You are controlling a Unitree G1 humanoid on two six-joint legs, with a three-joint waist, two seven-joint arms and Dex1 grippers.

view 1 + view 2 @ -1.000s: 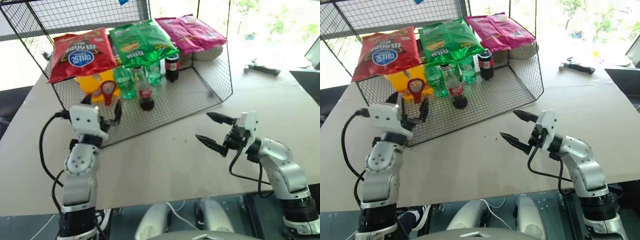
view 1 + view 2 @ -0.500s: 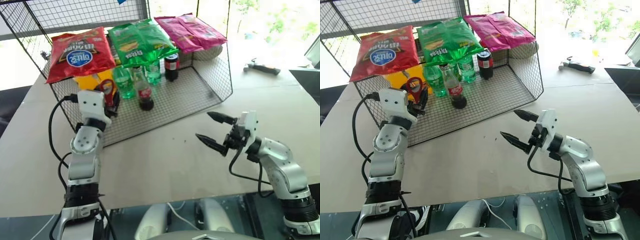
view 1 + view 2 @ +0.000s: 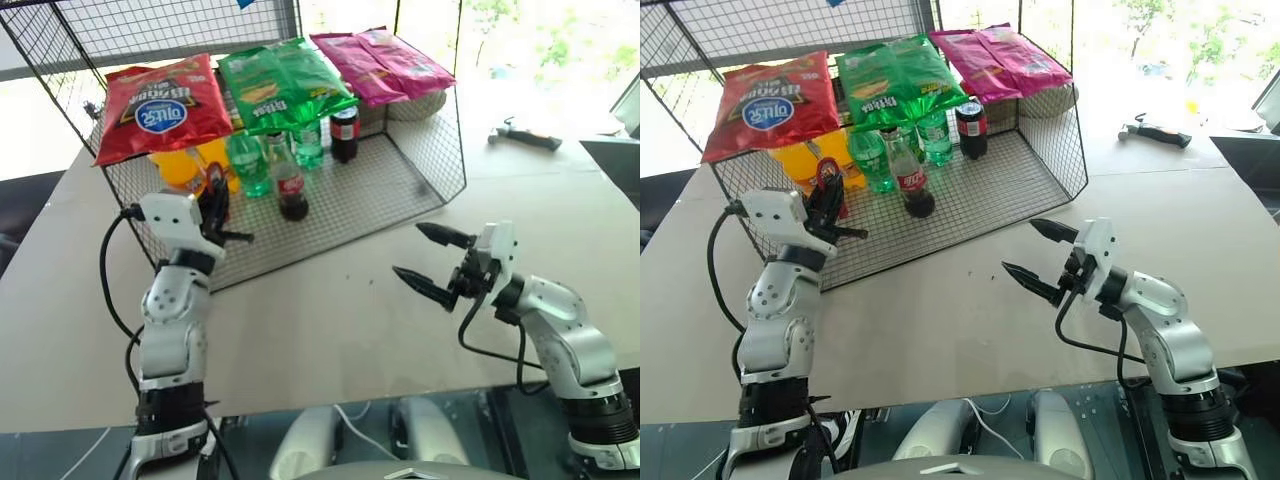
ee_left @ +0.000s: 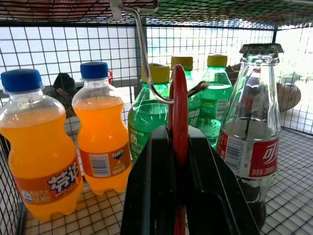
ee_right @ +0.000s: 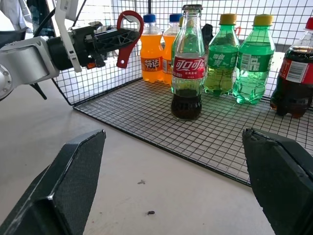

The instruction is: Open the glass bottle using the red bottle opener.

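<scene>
- The worktop (image 3: 330, 320) is a big pale board, and a black wire rack (image 3: 400, 190) sits on it, open at the front.
- Three snack bags lie on the rack's top shelf: a red bag (image 3: 160, 110) with a blue oval logo whose writing I can't make out, a green bag (image 3: 280, 85), and a pink bag (image 3: 385, 65).
- Left hand (image 5: 115, 36) is clenched on the red bottle opener (image 5: 128, 34), ring head up, held in the air at the rack's front left corner. In the left wrist view the opener's edge stands between the two black fingers (image 4: 146, 196), by a metal hook (image 4: 146, 63) hanging from the shelf.
- Right hand (image 3: 425, 258) is released, fingers spread wide and empty, hovering over bare worktop well apart from the rack.
- The glass bottle (image 5: 188, 68) stands upright on the rack floor near the front, cap on, dark drink only in the lower part, red label with white Chinese Coca-Cola-style lettering.
- Two orange Fanta bottles (image 4: 105, 132) with blue caps, label reads "Fanta".
- Green bottles (image 5: 254, 58) with yellow caps stand behind the glass one.
- A dark cola bottle (image 5: 296, 73) with a red band stands to the right of those.
</scene>
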